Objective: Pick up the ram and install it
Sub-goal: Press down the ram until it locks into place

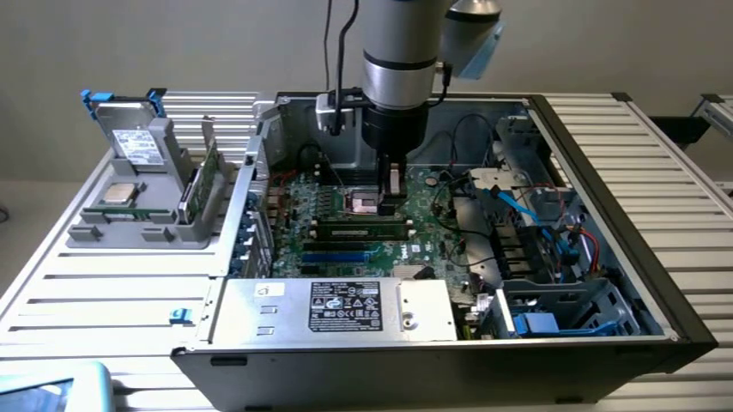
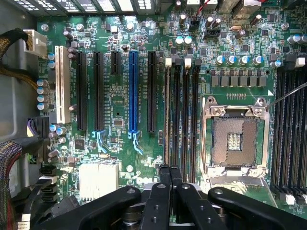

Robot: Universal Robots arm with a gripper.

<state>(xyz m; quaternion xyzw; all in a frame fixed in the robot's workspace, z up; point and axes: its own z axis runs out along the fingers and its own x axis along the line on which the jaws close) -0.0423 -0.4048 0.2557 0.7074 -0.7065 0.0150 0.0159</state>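
1. My jaws are pressed together. In the wrist view my two black fingers (image 2: 166,179) meet, and I can see nothing between them.
2. My gripper (image 2: 171,168) hangs inside the open computer case (image 1: 596,172), over the motherboard (image 2: 120,124). Its tips are above one end of a row of memory slots (image 2: 187,115).
3. The ram (image 1: 360,230) lies level along one of those slots, just beside the processor socket (image 2: 235,139). It is on the socket's side toward the silver power supply (image 1: 332,309), which fills the case's near edge in the exterior view.
4. In the exterior view my tips stand just above the ram's end toward the exterior view's right. I cannot tell whether they touch it.
5. The processor socket is open, with its contact field showing inside the metal frame.
6. On the far side of the memory slots from the socket run several black expansion slots and one blue slot (image 2: 133,91). A white slot (image 2: 61,84) lies nearer the motherboard's edge.
7. Outside the case, on the slatted table (image 1: 641,154), a grey holder (image 1: 137,230) sits against the case wall at the exterior view's left.
8. The holder carries a grey drive (image 1: 137,142) with a white sticker, standing upright at its far edge. A square silver processor chip (image 1: 120,193) lies flat in front of the drive.
9. A green board (image 1: 204,184) stands on edge along the holder's side nearest the case, well apart from my gripper.
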